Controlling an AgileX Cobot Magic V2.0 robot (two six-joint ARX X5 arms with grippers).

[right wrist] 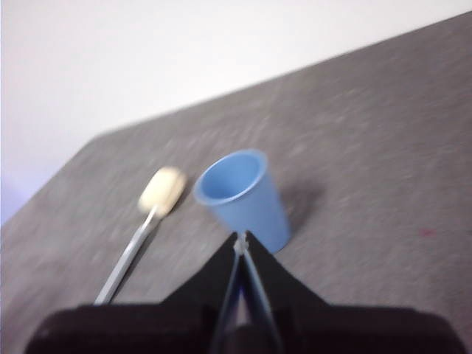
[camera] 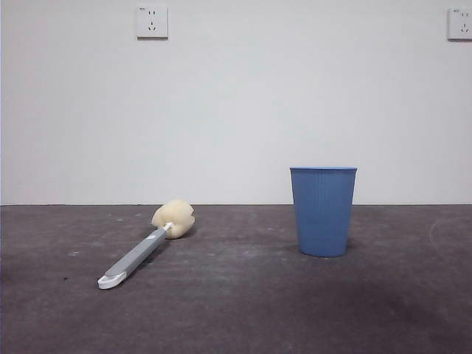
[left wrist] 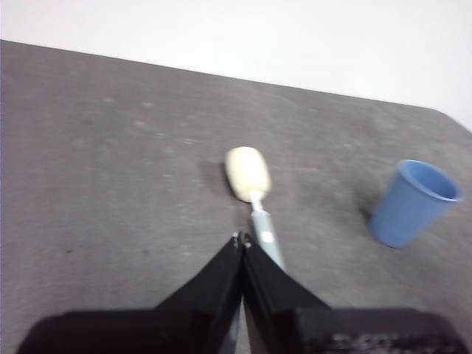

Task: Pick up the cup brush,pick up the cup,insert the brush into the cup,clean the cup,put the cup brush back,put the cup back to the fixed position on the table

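My left tool (left wrist: 242,240) has its two black jaws pressed together at the tips, with nothing between them. It hangs above the counter (left wrist: 110,184), and its tips cover part of the cup brush's handle in the left wrist view. My right tool (right wrist: 241,242) is the same: both jaws meet at a point and grip nothing, poised over the counter with the cup just beyond the tips. Neither tool shows in the front view.

I count one cup brush (camera: 145,247). It lies flat on the counter with its cream-yellow sponge head toward the back wall and its grey handle running forward to a white tip nearest the front camera.

I count one cup (camera: 323,211), blue and finely ribbed, standing upright on its narrower base with the open mouth up. In the right wrist view I can see into it, and it looks empty. It sits well apart from the brush, not touching it.

On the pale wall behind I count two white wall sockets (camera: 152,21), one above the brush and one at the far edge.
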